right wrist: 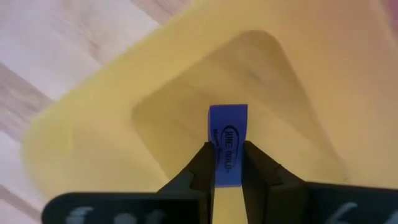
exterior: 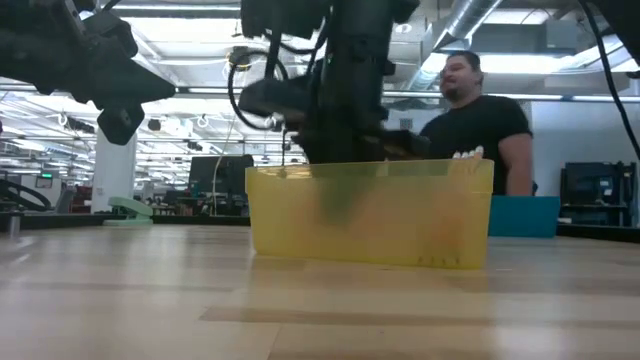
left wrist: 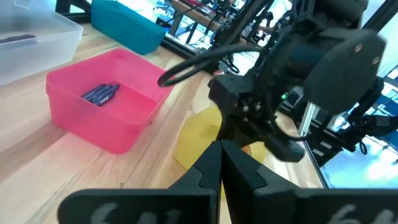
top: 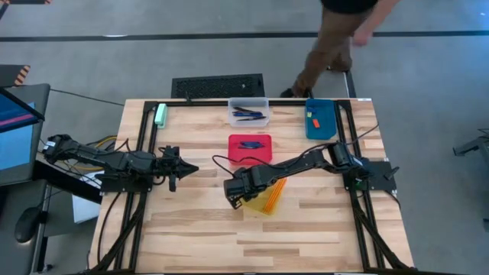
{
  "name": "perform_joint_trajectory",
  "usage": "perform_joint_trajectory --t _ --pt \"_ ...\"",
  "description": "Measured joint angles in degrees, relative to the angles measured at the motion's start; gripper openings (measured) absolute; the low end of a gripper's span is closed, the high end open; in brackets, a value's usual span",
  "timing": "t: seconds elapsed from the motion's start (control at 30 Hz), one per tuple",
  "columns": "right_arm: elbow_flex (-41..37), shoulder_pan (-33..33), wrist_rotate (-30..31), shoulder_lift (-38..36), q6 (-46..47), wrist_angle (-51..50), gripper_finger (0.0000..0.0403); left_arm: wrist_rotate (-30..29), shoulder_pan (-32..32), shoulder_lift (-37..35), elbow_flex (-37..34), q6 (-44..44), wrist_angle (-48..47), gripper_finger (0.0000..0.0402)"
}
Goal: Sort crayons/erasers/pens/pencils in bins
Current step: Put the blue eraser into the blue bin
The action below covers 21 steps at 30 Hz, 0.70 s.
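My right gripper [right wrist: 227, 149] reaches down into the near-left corner of the yellow bin [top: 266, 205] and is shut on a short blue crayon [right wrist: 227, 134] with a printed label. Orange pencils [top: 276, 189] lie in the same bin. The red bin [top: 250, 148] holds blue crayons [left wrist: 99, 93], the clear bin [top: 249, 111] holds dark pens, and the blue bin [top: 321, 118] holds an orange eraser [top: 313, 122]. My left gripper [top: 191, 168] hovers shut over the table's left part, touching nothing. My right gripper pinches the blue crayon's labelled sides [right wrist: 226, 163] between its two fingers. The fingers come from above, pointing steeply down, and lie along the crayon, whose flat free end [right wrist: 227, 115] sticks out past the fingertips toward the bin's floor. Whether that end touches the floor I cannot tell.
A pale green block [top: 160, 114] lies at the table's far left. A black keyboard [top: 218, 85] sits just past the far edge, and a person [top: 336, 46] stands beyond it. Bare wood lies along the near edge.
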Motion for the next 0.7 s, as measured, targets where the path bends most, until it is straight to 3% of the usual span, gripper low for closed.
perform_joint_trajectory --t 0.47,0.7 --pt "14.3 -1.2 0.0 -0.1 -6.5 -17.3 0.0061 -0.5 0.0 0.0 0.0 0.0 1.5 0.0000" --pt "24.2 -3.7 0.7 -0.2 -16.2 -29.0 0.0061 -1.7 0.0 0.0 0.0 0.0 3.1 0.0000"
